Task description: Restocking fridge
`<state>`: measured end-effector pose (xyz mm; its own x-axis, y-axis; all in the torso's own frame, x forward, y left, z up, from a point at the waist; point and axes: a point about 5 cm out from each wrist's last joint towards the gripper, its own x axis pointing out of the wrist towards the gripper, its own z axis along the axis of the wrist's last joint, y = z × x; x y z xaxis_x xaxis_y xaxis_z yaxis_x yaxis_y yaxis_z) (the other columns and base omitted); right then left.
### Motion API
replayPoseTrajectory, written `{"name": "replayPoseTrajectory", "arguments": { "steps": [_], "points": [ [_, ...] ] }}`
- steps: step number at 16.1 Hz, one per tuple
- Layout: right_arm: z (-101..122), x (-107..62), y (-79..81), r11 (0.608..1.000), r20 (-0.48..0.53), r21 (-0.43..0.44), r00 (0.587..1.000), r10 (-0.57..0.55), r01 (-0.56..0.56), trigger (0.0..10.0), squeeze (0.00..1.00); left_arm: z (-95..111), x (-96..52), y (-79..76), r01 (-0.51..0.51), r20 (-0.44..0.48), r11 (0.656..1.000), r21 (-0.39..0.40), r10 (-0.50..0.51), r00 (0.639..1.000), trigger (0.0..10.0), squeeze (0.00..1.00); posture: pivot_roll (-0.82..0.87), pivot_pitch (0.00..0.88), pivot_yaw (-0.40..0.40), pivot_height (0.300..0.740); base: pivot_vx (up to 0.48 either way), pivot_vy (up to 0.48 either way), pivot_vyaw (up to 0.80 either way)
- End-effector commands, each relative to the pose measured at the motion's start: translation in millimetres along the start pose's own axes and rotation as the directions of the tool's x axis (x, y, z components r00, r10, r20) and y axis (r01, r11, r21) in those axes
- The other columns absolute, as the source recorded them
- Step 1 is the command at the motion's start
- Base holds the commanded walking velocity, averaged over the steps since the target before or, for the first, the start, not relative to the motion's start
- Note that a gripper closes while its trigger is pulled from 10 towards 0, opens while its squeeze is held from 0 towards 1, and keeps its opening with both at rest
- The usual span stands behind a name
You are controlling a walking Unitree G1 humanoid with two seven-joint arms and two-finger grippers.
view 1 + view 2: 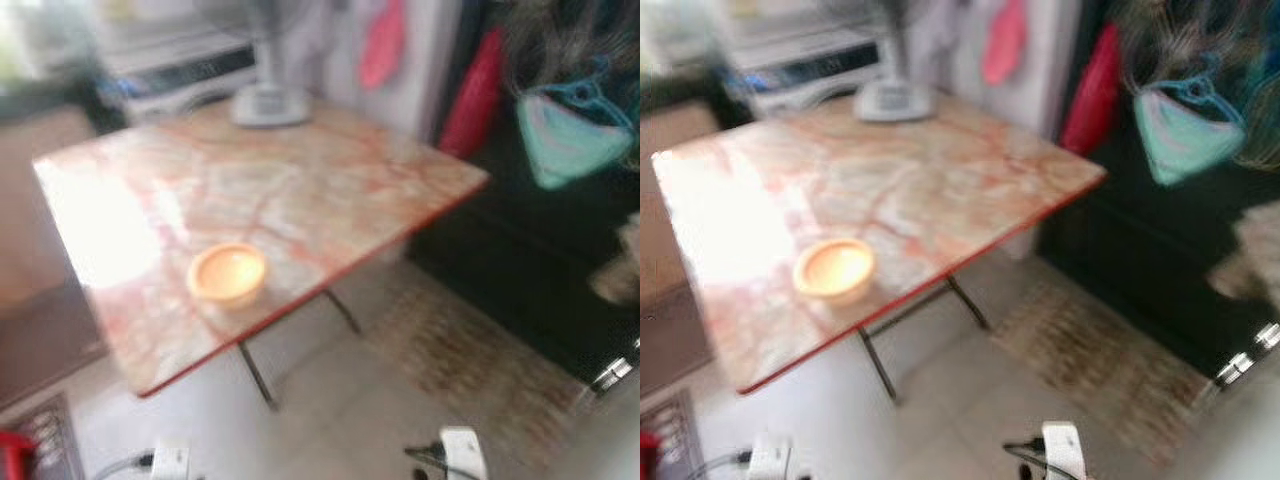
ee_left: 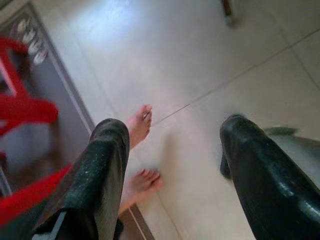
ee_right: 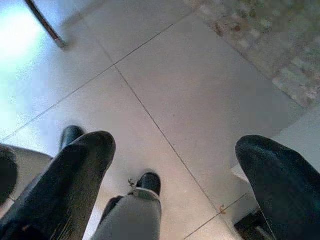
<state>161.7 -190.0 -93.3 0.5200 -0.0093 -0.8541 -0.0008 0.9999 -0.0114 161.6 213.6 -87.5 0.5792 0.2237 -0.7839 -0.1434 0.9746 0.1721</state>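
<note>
A blurred view from the head looks down on a folding table [image 1: 300, 190] with a marbled pink top and a red edge, standing on a pale tiled floor [image 1: 340, 410]. A small orange bowl [image 1: 227, 273] sits near the table's front edge, apart from everything else on it. At the far side of the top stands a grey fan base [image 1: 268, 103]. To the right of the table is a dark cabinet front, possibly the fridge [image 1: 540, 270], with a teal bag [image 1: 568, 140] hanging on it and a red thing [image 1: 470, 95] beside it; blur keeps me from telling more. A patterned mat [image 1: 470, 370] lies on the floor before that dark front. Both arms hang low over the floor. The left gripper [image 2: 175, 170] points down at the tiles with its two black fingers [image 2: 100, 175] spread apart and nothing between them; beyond them a person's bare feet [image 2: 140, 150] stand on the tiles, next to a red chair [image 2: 25, 110]. The right gripper [image 3: 175, 175] also points at the floor, its fingers [image 3: 75, 175] apart and holding nothing, with a table leg [image 3: 45, 22] and a corner of the mat beyond.
</note>
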Motion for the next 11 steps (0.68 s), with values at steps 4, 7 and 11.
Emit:
{"name": "replayPoseTrajectory", "arguments": {
  "steps": [4,7,11],
  "points": [
    [7.7,2.1,9.6,1.000,0.017,-0.011,1.000,0.027,-0.027,10.0,0.00,-0.1,-0.3,5.1,-0.008,0.014,1.000,0.014,0.007,1.000,10.0,0.00,0.04,0.000,0.011,0.740,0.000,0.000,0.80],
    [8.5,2.5,11.5,0.999,0.014,0.024,0.999,0.032,-0.032,10.0,0.00,15.8,2.0,11.9,-0.043,0.088,0.999,-0.027,0.046,0.995,10.0,0.00,0.05,0.000,0.017,0.740,0.000,0.000,0.27],
    [14.7,3.8,14.6,0.999,0.017,0.023,0.999,0.036,-0.037,10.0,0.00,75.1,-0.7,17.3,-0.093,0.406,0.994,-0.051,0.106,0.908,10.0,0.00,0.05,0.000,0.024,0.740,0.000,0.000,0.00]
  ]
}}
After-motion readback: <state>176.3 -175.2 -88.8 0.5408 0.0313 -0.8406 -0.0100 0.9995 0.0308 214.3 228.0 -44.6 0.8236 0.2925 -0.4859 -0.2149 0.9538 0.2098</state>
